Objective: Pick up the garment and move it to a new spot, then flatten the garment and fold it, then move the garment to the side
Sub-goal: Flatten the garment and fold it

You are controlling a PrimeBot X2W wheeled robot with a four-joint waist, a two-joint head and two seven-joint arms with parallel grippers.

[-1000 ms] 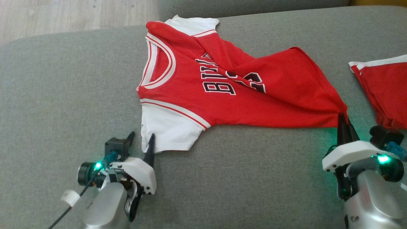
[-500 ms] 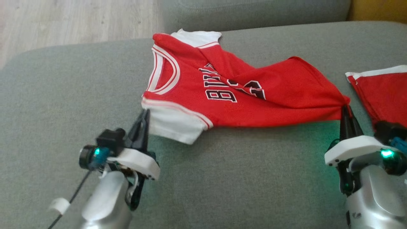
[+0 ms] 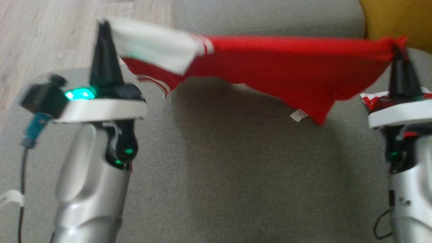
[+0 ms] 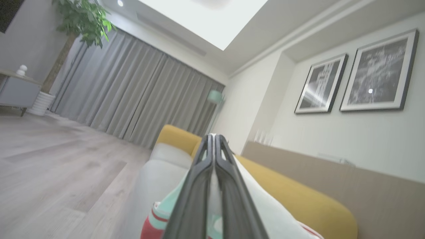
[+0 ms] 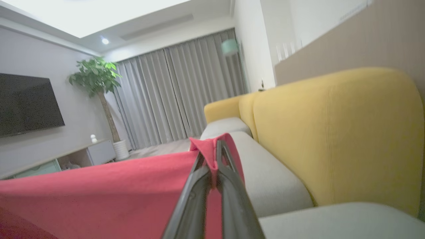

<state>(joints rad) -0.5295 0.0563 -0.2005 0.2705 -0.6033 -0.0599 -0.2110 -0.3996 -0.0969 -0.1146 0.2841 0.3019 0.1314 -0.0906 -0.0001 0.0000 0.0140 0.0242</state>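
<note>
Head view: holding garment (image 3: pixel 270 60) taut above sofa (image 3: pixel 236 168), left tool (image 3: pixel 103 26) clenched on white sleeve (image 3: pixel 152 44), right tool (image 3: pixel 396 52) clenched on red corner (image 3: pixel 400 42), presumably to carry without dragging.

Motion blur is smearing the head view; the shirt (image 3: pixel 270 60) is casting a soft shadow on the couch (image 3: pixel 236 189), probably from the ceiling light (image 4: pixel 206 20).

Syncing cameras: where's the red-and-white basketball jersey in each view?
Head view: red-and-white basketball jersey strung across the top between left pincer and right pincer.
Left wrist view: its white sleeve at bottom centre, clamped.
Right wrist view: red cloth, bottom left to centre.
Shared landmark: yellow fabric sofa back.
</note>
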